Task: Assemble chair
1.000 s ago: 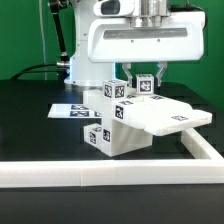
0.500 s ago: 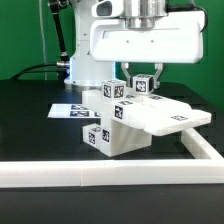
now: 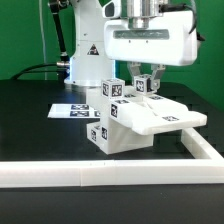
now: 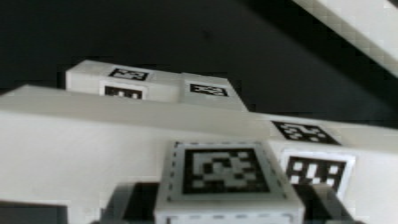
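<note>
The partly built chair point(image 3: 160, 118) is a white slab resting on tagged blocks point(image 3: 104, 135), with a tagged cube point(image 3: 113, 90) at its back. My gripper point(image 3: 146, 80) hangs straight above it, shut on a small white tagged chair part point(image 3: 146, 85) that stands upright at the slab's rear edge. In the wrist view the same part point(image 4: 222, 172) sits between my dark fingers point(image 4: 135, 206), with the slab point(image 4: 107, 125) and two tagged cubes point(image 4: 125, 76) beyond it. Whether the part's lower end touches the slab is hidden.
The marker board point(image 3: 68, 110) lies flat on the black table behind the chair, on the exterior view's left. The long white L-shaped border rail point(image 3: 100, 176) runs along the front and up the right side point(image 3: 205, 148). The arm's base point(image 3: 85, 55) stands behind.
The gripper's wide white body has swung toward the exterior view's right, as if turning. The held part stays in nearly the same spot over the slab.
</note>
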